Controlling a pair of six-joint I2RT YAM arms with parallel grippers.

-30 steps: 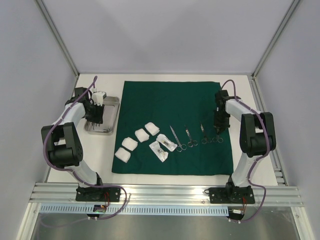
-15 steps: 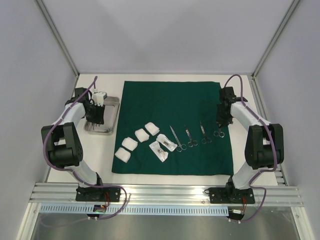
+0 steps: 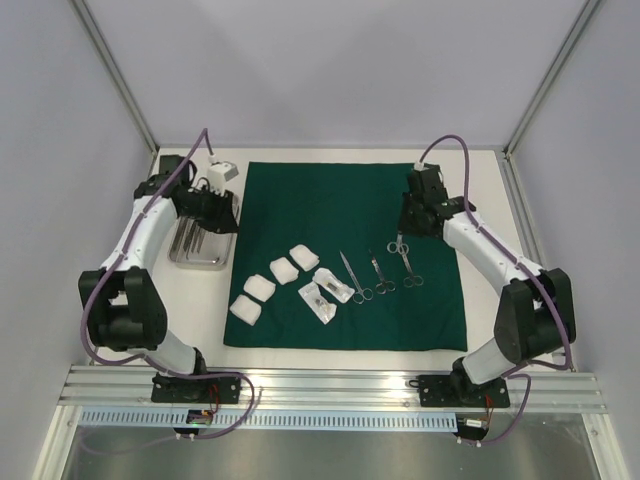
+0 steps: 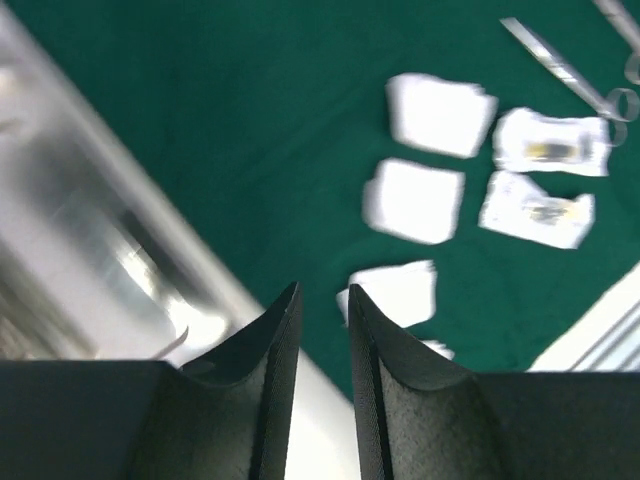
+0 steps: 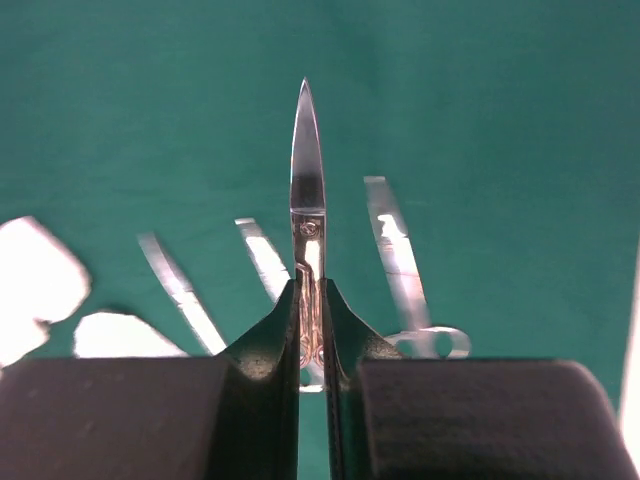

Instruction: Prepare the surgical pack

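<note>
The dark green cloth (image 3: 340,200) lies spread flat mid-table. On it are several white gauze squares (image 3: 283,270), two clear packets (image 3: 325,292) and slim steel instruments (image 3: 352,277). The steel tray (image 3: 195,263) sits left of the cloth, with thin shiny items in it. My right gripper (image 3: 405,225) is shut on a pair of scissors (image 5: 306,150), held above the cloth (image 5: 480,100) with the tip pointing away; the fingers (image 5: 340,330) clamp its shanks. My left gripper (image 3: 212,218) hovers over the tray's right edge, its jaws a narrow gap apart and empty (image 4: 322,300).
In the left wrist view the tray rim (image 4: 80,200) is blurred at left and the gauze (image 4: 415,200) lies ahead on the cloth (image 4: 250,120). Bare white table borders the cloth. Grey walls and metal posts enclose the table; a metal rail runs along the near edge.
My right gripper has lifted the rightmost scissors off the cloth and carried them left and farther back. My left gripper has risen from the tray and shifted right.
</note>
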